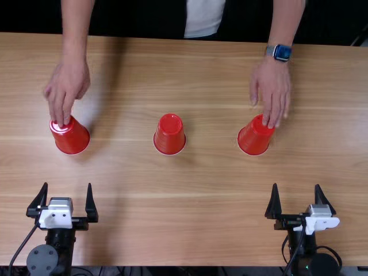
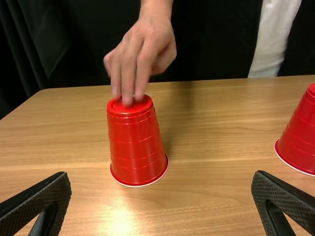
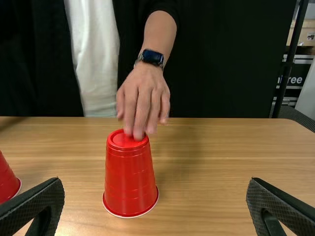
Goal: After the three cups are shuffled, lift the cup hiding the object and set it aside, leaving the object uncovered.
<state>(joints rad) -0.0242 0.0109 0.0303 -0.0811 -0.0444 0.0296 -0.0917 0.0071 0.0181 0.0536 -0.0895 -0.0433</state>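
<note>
Three red cups stand upside down in a row across the table. A person's hand (image 1: 66,86) rests its fingertips on the left cup (image 1: 71,137), which also stands in front of my left gripper (image 2: 157,216) as the near cup (image 2: 136,142). The middle cup (image 1: 169,134) is untouched. The person's other hand (image 1: 271,92), with a wristwatch, touches the top of the right cup (image 1: 255,135), seen close as the cup (image 3: 129,174). My left gripper (image 1: 64,200) and right gripper (image 1: 295,200) stand open near the front edge, well short of the cups. No object is visible under any cup.
The wooden table (image 1: 184,184) is bare between the cups and the grippers. The person's torso (image 1: 202,17) stands at the far edge. A dark backdrop lies behind the table.
</note>
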